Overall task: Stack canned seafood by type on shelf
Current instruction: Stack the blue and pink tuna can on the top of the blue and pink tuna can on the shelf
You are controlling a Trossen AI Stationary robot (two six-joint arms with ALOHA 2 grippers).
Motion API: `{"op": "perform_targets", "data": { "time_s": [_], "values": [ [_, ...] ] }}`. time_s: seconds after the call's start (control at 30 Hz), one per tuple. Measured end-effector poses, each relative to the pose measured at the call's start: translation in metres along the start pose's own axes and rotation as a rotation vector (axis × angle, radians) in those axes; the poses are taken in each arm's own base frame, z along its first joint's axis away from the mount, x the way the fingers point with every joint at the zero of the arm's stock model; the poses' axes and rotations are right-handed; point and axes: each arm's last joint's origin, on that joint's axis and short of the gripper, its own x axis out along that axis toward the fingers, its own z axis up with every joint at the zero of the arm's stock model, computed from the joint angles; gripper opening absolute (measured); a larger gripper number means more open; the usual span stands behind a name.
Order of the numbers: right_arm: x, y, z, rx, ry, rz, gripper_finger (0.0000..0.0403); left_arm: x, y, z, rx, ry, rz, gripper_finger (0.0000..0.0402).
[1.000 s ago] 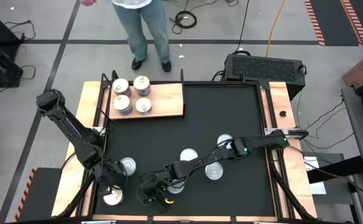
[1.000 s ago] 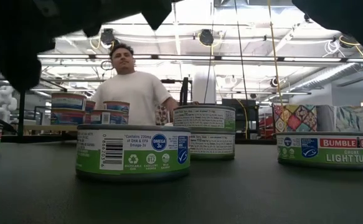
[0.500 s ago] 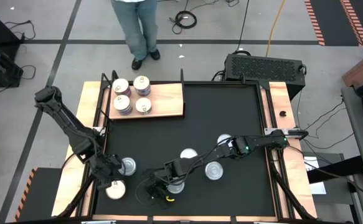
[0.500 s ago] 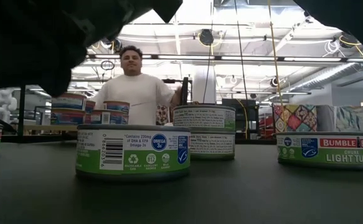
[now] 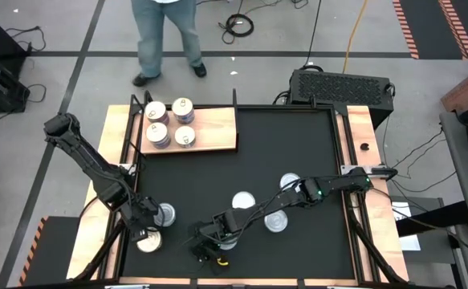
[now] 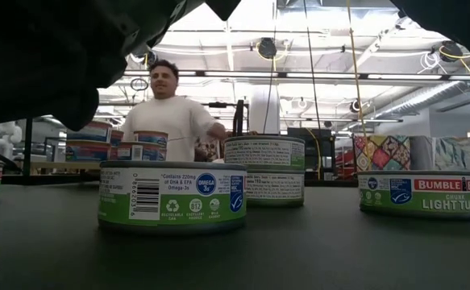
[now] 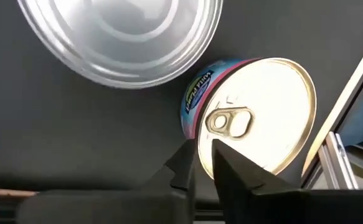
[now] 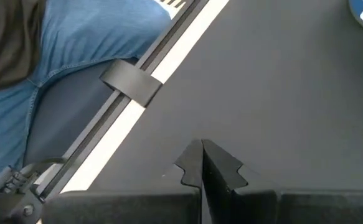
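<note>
Silver and gold tops catch the light all over this black table. Up at the far left corner sits the wooden shelf, and four tins are already parked on its left end, in a tight square. The rest of the tins are down at the near side of the table. One plain silver tin sits near the left edge, with a gold pull-tab tin just beside it, closer to the near edge.

Over that pair hangs the left gripper. The left wrist view looks straight down on the pull-tab tin, pink and blue label showing on its side, and the gripper's fingers stand just a crack apart, tips right at the tin's rim. They are not closed on it, and I cannot tell whether they touch it.

Across the middle, the right arm reaches low over the table, its gripper down near the front edge. Its own camera shows the fingers pressed flat together with nothing between them, only bare black surface ahead.

Four more silver tops lie along that arm, one of them partly under it. From table level, a green-labelled tin stands closest, a light tuna tin off to its right. A person in a white shirt stands beyond the table.
</note>
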Motion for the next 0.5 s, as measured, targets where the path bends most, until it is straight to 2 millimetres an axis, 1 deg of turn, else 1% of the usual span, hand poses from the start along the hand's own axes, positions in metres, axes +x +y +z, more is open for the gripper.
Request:
{"op": "perform_targets", "data": {
  "time_s": [0.13, 0.27, 0.4, 0.5],
  "values": [
    [-0.0002, -0.0007, 0.0000, 0.005, -0.001, -0.003, 0.0000, -0.0009, -0.0001, -0.0002, -0.020, 0.000, -0.005, 0.0093],
    [-0.0003, -0.0007, 0.0001, 0.012, -0.001, -0.004, 0.0000, -0.0009, -0.0002, -0.0002, -0.025, 0.000, -0.006, 0.0124],
    [-0.0003, -0.0007, 0.0001, 0.012, -0.001, -0.004, 0.0000, -0.0009, 0.0024, -0.0009, -0.031, 0.004, 0.021, 0.0142],
    [-0.0003, -0.0007, 0.0000, 0.012, 0.001, -0.003, 0.0000, 0.0010, 0.0019, 0.0002, -0.027, -0.019, 0.005, 0.0146]
  ]
}}
